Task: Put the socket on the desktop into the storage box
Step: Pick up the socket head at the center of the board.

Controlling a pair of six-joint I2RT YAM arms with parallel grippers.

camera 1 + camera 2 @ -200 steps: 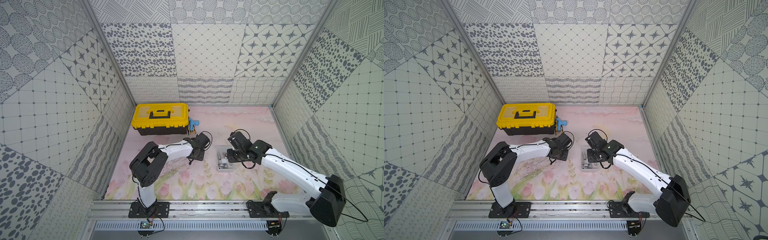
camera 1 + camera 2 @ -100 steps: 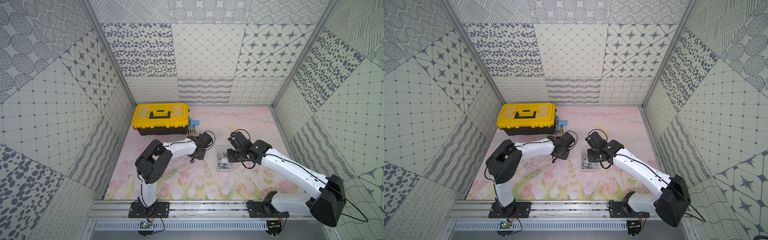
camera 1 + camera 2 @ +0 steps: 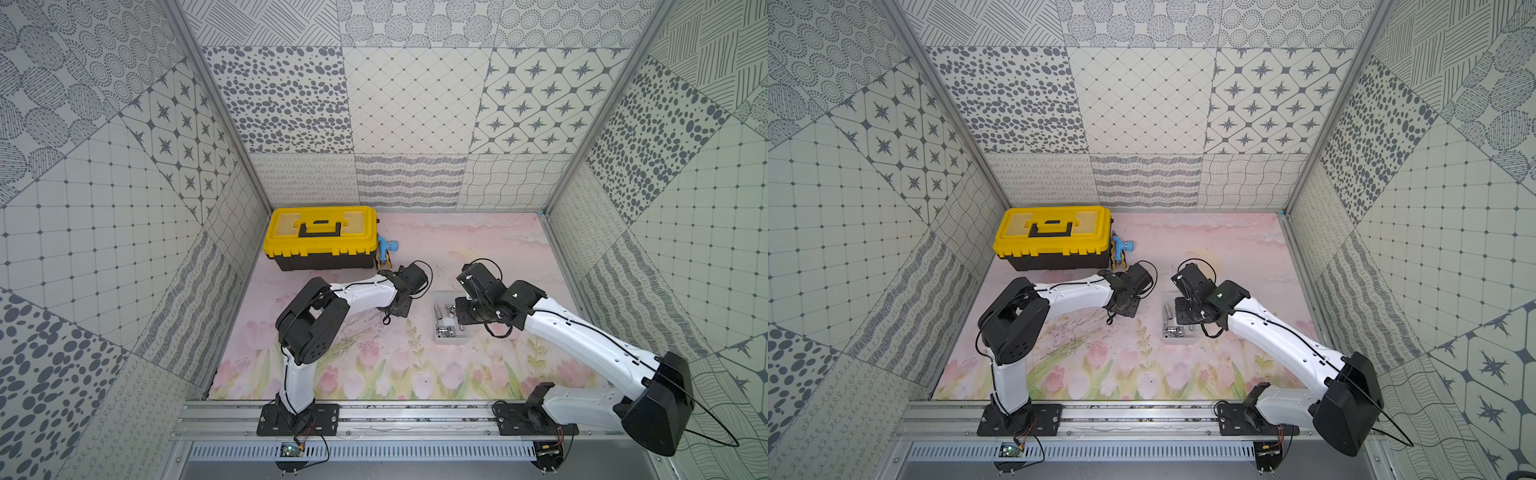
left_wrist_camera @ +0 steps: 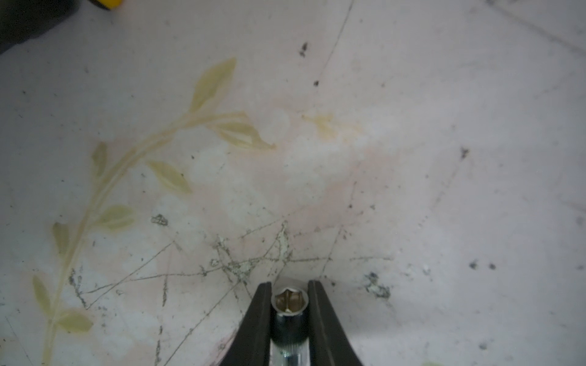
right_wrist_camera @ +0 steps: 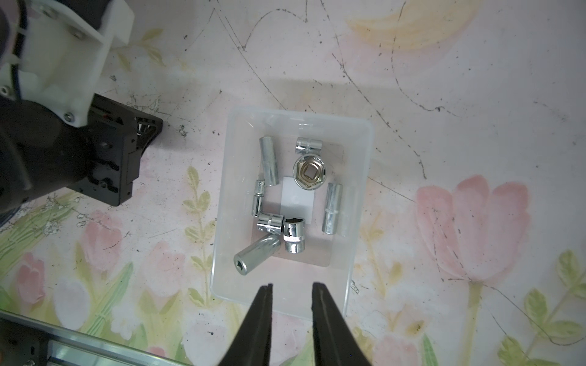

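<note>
Left gripper (image 4: 289, 286) is pinching a chrome socket (image 4: 290, 305) low over the floral mat (image 4: 412, 158); right gripper (image 5: 291, 286) is hovering narrowly parted, empty, above the storage box (image 5: 222, 196).

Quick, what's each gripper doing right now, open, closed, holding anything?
Left gripper: closed on a socket.
Right gripper: slightly open, empty.

Overhead top views, close wrist cameras, share desktop (image 3: 478, 249).
</note>
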